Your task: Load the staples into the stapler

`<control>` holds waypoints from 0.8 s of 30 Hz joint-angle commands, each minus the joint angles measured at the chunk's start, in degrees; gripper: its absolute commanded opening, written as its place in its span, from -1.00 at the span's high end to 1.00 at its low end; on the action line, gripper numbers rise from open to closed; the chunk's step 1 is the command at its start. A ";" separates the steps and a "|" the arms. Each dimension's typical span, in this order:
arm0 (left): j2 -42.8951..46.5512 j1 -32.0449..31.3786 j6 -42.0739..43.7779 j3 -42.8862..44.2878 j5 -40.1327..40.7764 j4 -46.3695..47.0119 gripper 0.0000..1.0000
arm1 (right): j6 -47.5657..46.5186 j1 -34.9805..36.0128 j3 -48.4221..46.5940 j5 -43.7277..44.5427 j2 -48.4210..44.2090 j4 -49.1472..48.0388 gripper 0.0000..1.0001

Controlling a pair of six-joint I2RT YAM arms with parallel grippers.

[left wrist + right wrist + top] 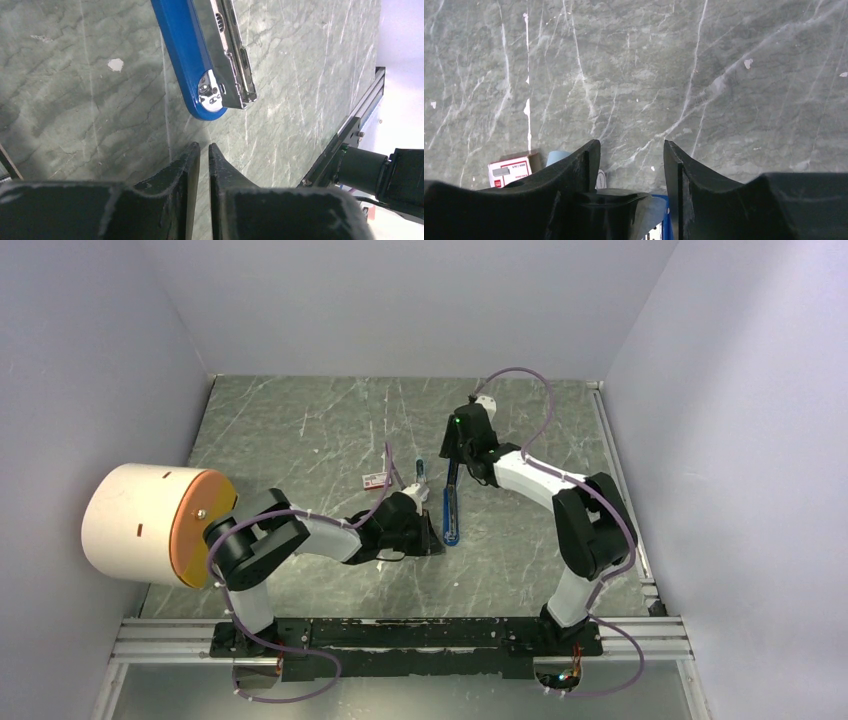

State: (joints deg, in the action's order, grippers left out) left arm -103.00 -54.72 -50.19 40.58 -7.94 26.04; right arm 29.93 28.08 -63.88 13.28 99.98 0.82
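Observation:
The bright blue stapler (451, 508) lies lengthwise on the marble table between my two grippers. In the left wrist view its near end (187, 55) shows a blue body with a chrome magazine beside it. My left gripper (428, 536) (204, 146) sits just short of that near end; its jaws are almost together, with only bare table in the slit. My right gripper (452, 454) (631, 145) is at the far end with its jaws apart. The stapler's black part (616, 202) lies between them, against the left finger. I cannot see the staples in any view.
A small red-and-white box (377, 480) (509, 171) and a pale blue-grey piece (421, 471) (556, 157) lie left of the stapler. A big white cylinder with an orange face (150, 525) stands at the left edge. Walls close in the table on three sides.

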 commanded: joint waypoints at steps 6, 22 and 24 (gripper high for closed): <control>2.03 -0.30 2.97 -1.55 2.06 -5.35 0.51 | 1.84 -0.56 -6.99 2.11 -1.02 10.40 -0.39; 19.54 -0.33 8.14 -4.56 7.85 -10.29 0.16 | -0.94 -0.23 -2.70 -0.96 -14.53 17.70 -0.63; 22.40 -0.35 8.52 -4.38 11.15 -12.71 0.15 | -1.42 0.35 0.15 -1.34 -16.52 18.07 -0.64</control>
State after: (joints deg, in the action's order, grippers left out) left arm -85.30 -54.81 -44.14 36.18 -2.39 17.19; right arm 30.33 27.88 -68.10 13.04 86.63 16.10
